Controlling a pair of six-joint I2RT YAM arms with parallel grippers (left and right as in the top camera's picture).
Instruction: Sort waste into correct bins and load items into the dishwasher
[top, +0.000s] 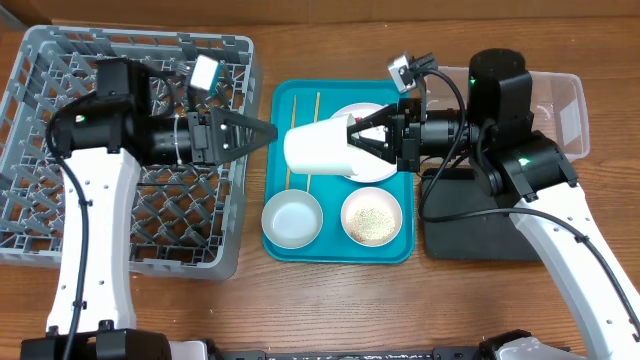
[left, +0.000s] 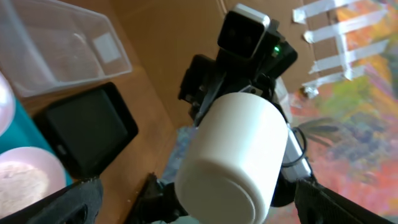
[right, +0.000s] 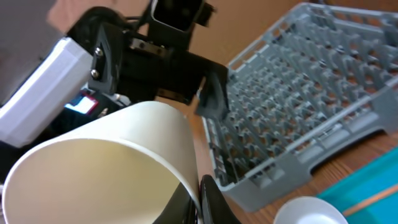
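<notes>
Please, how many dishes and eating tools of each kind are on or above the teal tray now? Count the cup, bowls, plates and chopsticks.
cup: 1
bowls: 2
plate: 1
chopsticks: 2
total: 6

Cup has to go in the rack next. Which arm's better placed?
Left. The left gripper, open, faces the cup base-on, its arm over the rack. The right gripper holds the cup above the teal tray, farther off.
</notes>
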